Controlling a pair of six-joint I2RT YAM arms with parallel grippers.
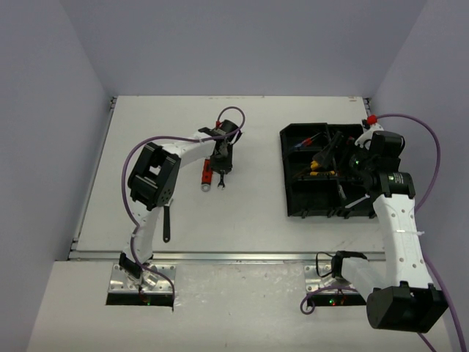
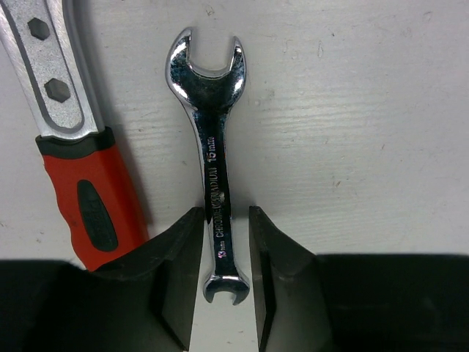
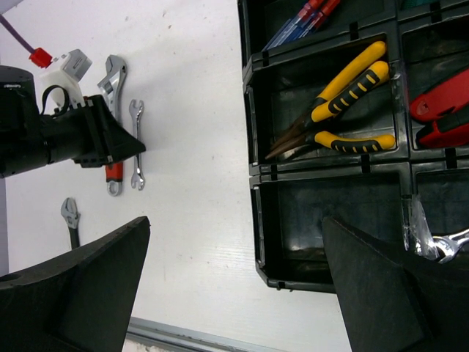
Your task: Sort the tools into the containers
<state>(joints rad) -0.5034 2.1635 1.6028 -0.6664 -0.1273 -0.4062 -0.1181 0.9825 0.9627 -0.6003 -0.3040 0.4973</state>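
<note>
A small silver open-end wrench lies flat on the white table. My left gripper is open and low over it, with one finger on each side of its lower shaft and a narrow gap on the right side. A red-handled adjustable wrench lies just left of it. In the top view my left gripper is at mid-table. My right gripper is wide open and empty above the black organiser tray. The tray holds yellow pliers, red utility knives, screwdrivers and a silver wrench.
A black-handled wrench lies near the left arm's base, towards the table's front edge. The tray's near left compartment looks empty. Purple cables loop beside both arms.
</note>
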